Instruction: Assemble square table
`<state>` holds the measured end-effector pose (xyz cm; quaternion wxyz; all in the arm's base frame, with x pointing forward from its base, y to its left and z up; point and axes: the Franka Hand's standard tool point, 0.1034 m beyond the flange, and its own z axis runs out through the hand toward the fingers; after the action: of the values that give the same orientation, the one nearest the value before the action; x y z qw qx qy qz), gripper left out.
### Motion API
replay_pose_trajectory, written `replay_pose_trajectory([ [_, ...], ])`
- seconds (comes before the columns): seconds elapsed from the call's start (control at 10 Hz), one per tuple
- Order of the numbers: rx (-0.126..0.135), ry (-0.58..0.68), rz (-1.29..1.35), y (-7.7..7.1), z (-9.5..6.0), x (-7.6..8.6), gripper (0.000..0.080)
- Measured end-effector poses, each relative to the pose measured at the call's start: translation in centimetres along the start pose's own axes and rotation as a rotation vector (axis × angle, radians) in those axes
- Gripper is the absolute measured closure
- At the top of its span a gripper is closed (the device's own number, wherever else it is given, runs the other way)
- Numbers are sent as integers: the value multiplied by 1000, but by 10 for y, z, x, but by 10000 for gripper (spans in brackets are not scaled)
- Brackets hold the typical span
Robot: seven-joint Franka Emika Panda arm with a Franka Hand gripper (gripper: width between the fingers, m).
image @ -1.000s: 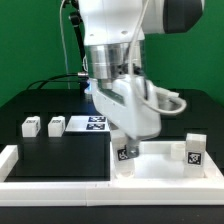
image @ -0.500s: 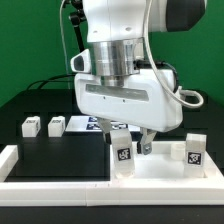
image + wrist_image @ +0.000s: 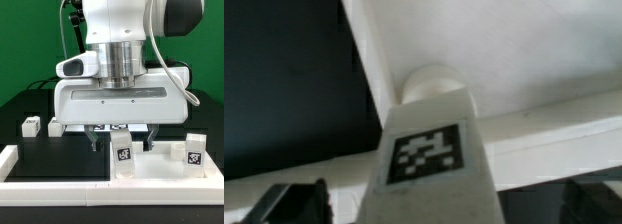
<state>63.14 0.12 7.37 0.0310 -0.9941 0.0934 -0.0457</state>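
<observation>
A robotics lab: black table [image 3: 60, 160], green backdrop [image 3: 30, 40] (marker-tagged blocks [image 3: 30, 126]).

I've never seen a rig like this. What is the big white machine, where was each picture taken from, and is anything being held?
The big white machine is a robot arm with two jaws at its end. One picture comes from a camera off the arm; the other from a camera on its wrist, looking down between the jaws. On the black table lies a white square tabletop. One tagged leg stands upright on it, directly under the arm. A second leg stands toward the exterior view's right, two more legs on its left. The jaws stand open, one on each side of the upright leg without touching it, so nothing is held.
</observation>
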Motion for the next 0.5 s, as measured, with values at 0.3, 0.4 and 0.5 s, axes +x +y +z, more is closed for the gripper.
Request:
replay_pose_trajectory([
  [0.3,4,-1,86,-1,0,0,344],
  [0.4,4,-1,182,-1,1,0,515],
  [0.5,4,-1,261,0,0,0,511],
])
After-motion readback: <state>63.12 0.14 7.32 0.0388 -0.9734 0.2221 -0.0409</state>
